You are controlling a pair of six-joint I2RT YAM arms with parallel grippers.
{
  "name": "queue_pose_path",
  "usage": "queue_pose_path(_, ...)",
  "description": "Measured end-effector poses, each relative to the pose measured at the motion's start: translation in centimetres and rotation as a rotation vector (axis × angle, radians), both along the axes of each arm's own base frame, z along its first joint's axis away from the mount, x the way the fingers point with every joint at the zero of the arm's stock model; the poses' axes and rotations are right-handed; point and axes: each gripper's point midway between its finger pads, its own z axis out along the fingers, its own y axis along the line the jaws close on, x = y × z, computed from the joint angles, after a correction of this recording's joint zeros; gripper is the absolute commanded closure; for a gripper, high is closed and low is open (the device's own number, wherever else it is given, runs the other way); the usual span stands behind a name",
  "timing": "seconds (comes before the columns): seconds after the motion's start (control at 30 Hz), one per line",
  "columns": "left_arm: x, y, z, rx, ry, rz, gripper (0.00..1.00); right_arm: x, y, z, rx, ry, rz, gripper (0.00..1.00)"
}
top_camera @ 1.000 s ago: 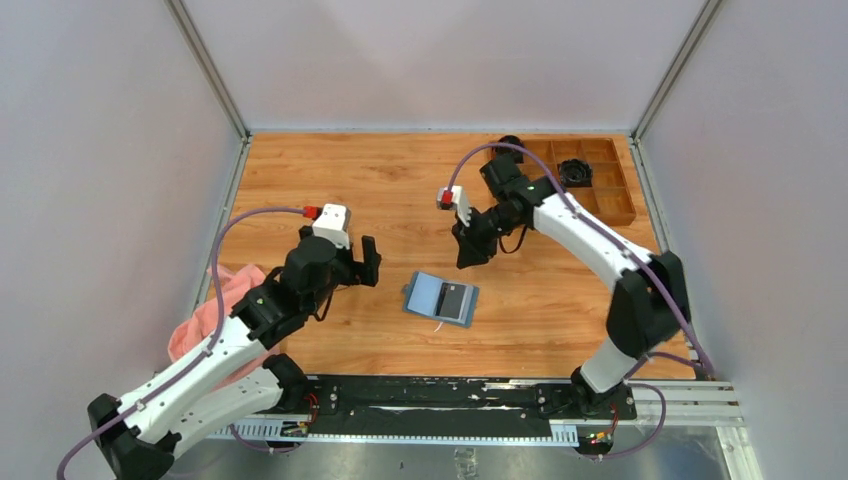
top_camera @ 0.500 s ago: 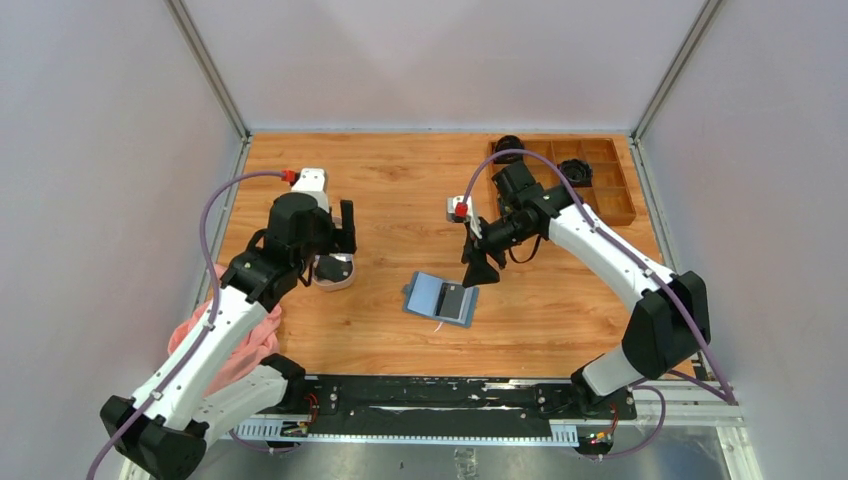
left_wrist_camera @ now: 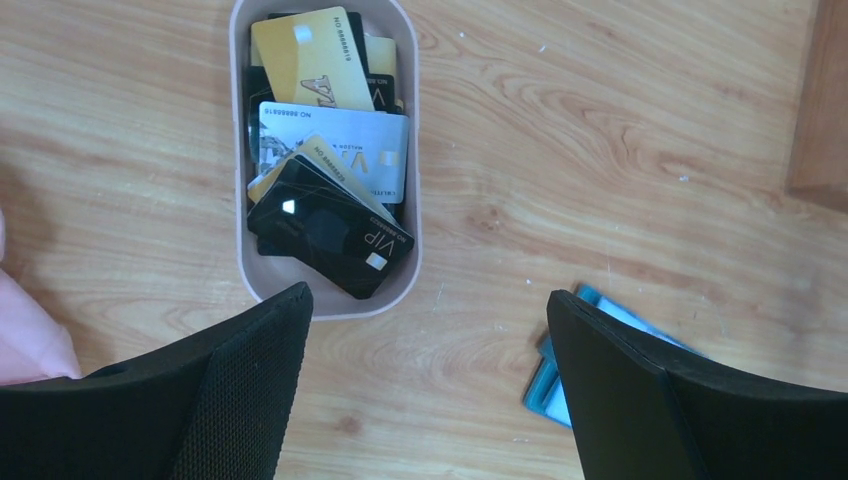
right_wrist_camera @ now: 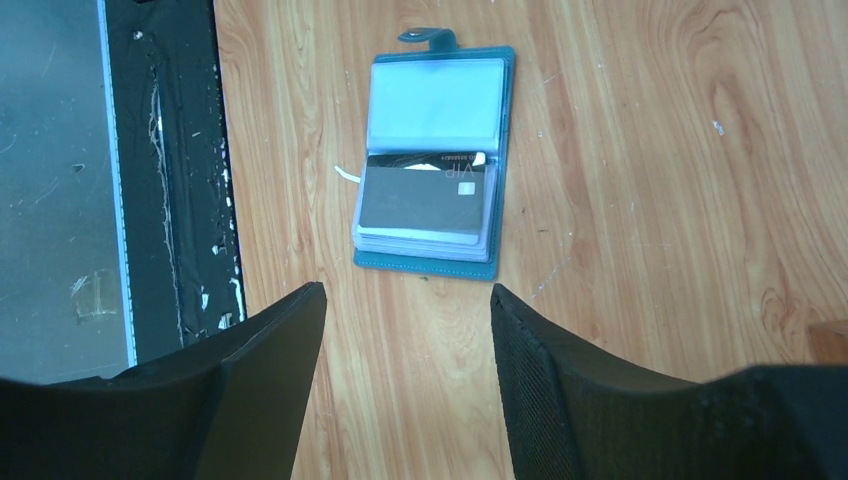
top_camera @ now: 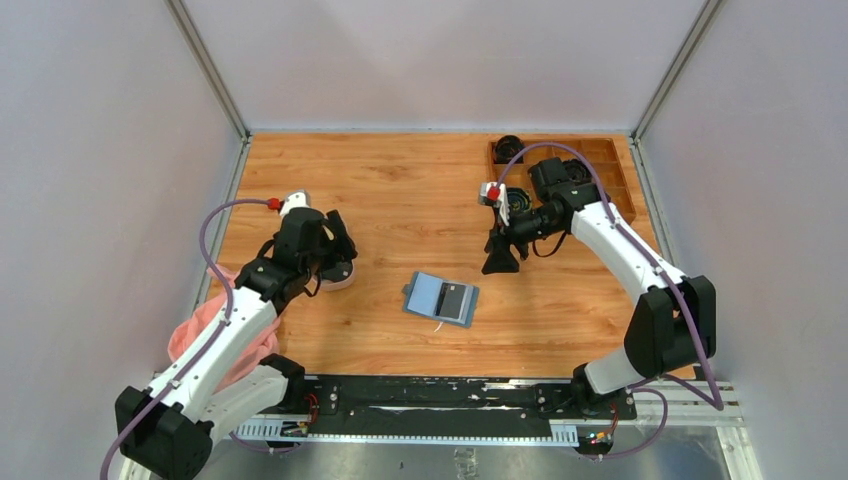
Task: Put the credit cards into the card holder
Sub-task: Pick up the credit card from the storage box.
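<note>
The teal card holder lies open mid-table, with a dark card in one clear pocket; it also shows in the right wrist view. Several credit cards, gold, silver and black, lie piled in a small oval white dish. My left gripper is open and empty, above the dish's near end. My right gripper is open and empty, above bare wood to the right of the holder.
A brown wooden compartment tray with black objects stands at the back right. A pink cloth lies at the left edge under my left arm. A black rail runs along the front edge. Walls close in three sides.
My left arm has moved slightly left, partly uncovering the dish and hovering over it. My right gripper has moved right, away from the card holder. The holder has not moved.
</note>
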Motion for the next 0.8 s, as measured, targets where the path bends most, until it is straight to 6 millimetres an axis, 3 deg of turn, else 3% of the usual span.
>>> queue_pose_path(0.33, 0.7, 0.4, -0.8, -0.040, 0.037, 0.092, 0.18, 0.1, 0.1, 0.3, 0.017, -0.005, 0.000, 0.35)
queue_pose_path(0.5, 1.5, 0.3, -1.1, -0.062, 0.059, 0.146, 0.33, 0.1, 0.1, 0.3, 0.017, -0.005, 0.001, 0.36)
queue_pose_path(0.8, 2.2, 1.4, -4.7, -0.028, 0.221, 0.326, 0.41, 0.0, 0.0, 0.1, 0.013, -0.001, 0.001, 0.36)
